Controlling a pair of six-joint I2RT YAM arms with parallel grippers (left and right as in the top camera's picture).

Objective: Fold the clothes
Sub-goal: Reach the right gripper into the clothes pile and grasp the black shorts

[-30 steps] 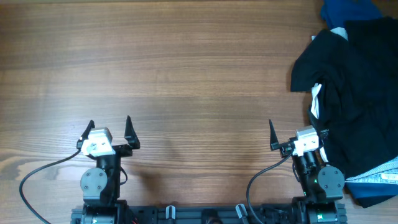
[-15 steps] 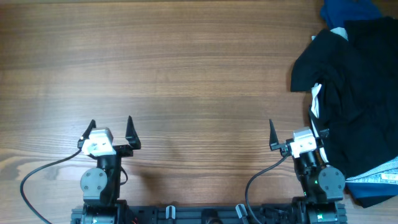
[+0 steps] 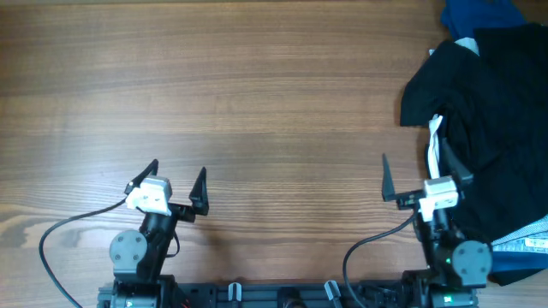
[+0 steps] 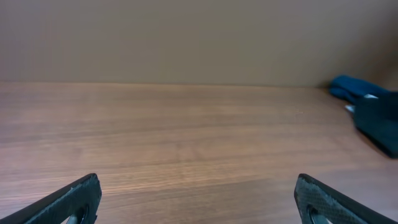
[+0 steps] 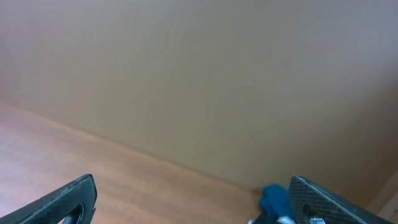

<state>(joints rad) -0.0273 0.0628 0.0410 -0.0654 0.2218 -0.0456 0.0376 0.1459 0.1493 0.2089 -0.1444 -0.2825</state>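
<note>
1. The brown wood-grain table (image 3: 257, 85) is filling the overhead view, and most of its top is showing bare.
2. The black soft-fabric shorts (image 3: 497, 111) are lying in a crumpled heap at the table's right edge. In the left wrist view they are showing as a dark mass (image 4: 379, 127) far to the right.
3. A dark blue garment (image 3: 479, 14) is sitting bunched at the table's far right corner, touching the shorts' far side.
4. The right gripper (image 3: 417, 167) is hovering at the table's near edge with its jaws spread wide and holding nothing. Its outer finger is overlapping the black cloth from above; whether it is touching cannot be told.
5. The left gripper (image 3: 178, 171) is hovering at the table's near edge, left of centre, with its jaws also spread wide and empty.
6. A pale blue denim piece (image 3: 524, 241) is peeking out from under the shorts at the table's near right corner.
7. A strip of white lining (image 3: 435, 141) is showing on the shorts' left side.
</note>
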